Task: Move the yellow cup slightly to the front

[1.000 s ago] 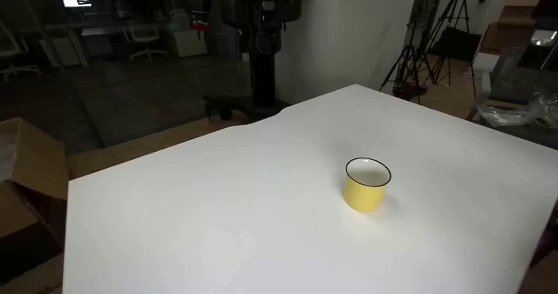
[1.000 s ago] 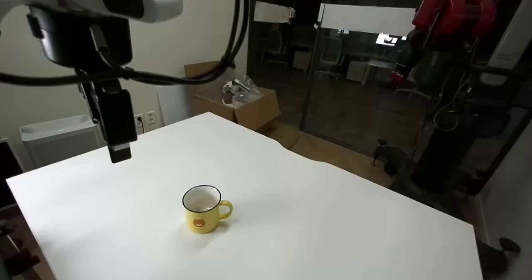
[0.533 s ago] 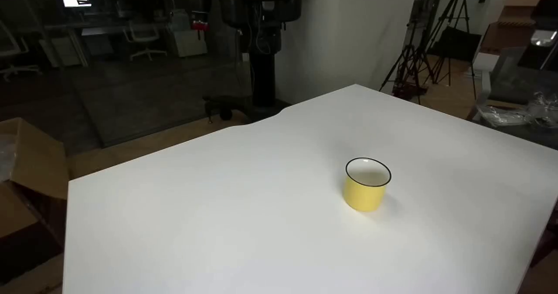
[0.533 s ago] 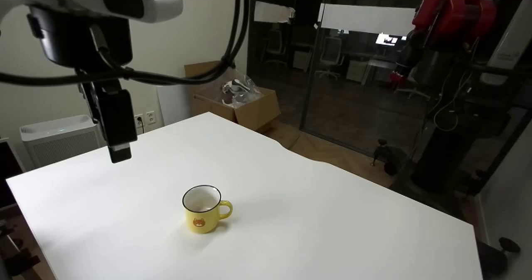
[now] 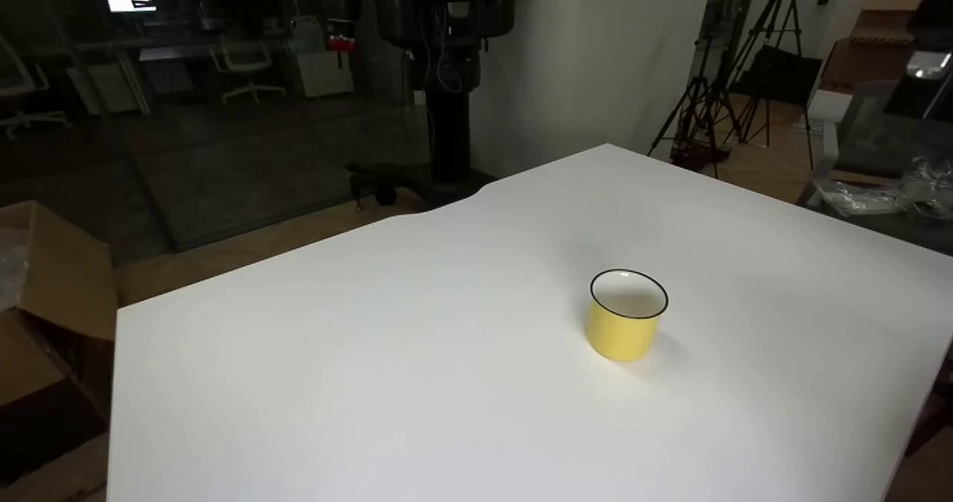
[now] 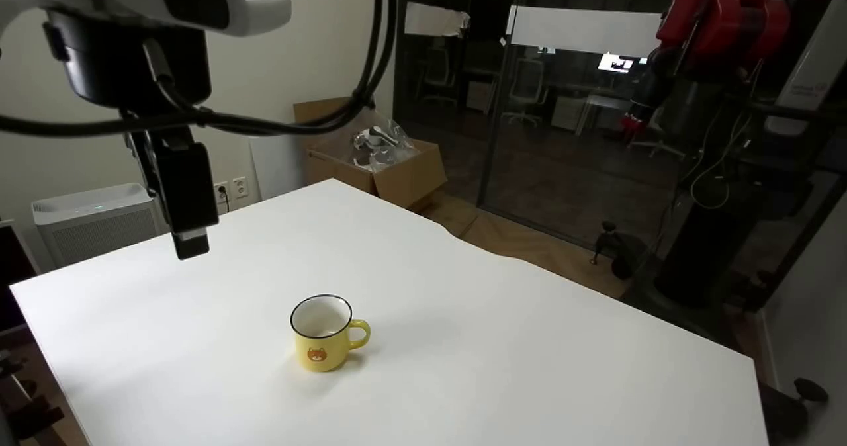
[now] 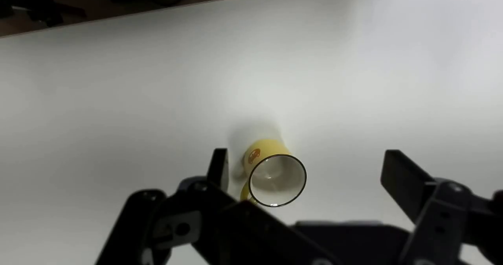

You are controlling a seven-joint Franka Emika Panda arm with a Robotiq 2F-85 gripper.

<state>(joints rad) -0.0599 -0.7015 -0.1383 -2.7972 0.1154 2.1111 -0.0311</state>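
Note:
The yellow cup stands upright on the white table in both exterior views (image 5: 624, 338) (image 6: 321, 353). It has a dark rim, a white inside, a small bear print and a handle on one side. In the wrist view the cup (image 7: 265, 149) lies below the jaws, nearer the left finger, with its handle partly hidden by that finger's linkage. My gripper (image 7: 304, 159) is open, its fingers wide apart with nothing between them. In an exterior view the gripper (image 6: 192, 244) hangs above the table, up and to the left of the cup, not touching it.
The white table (image 6: 529, 340) has a wavy far edge. A cardboard box (image 6: 410, 175) and a white air purifier (image 6: 99, 218) stand beyond it. A red robot arm (image 6: 728, 29) is in the background. Black cables (image 6: 291, 128) hang from my arm.

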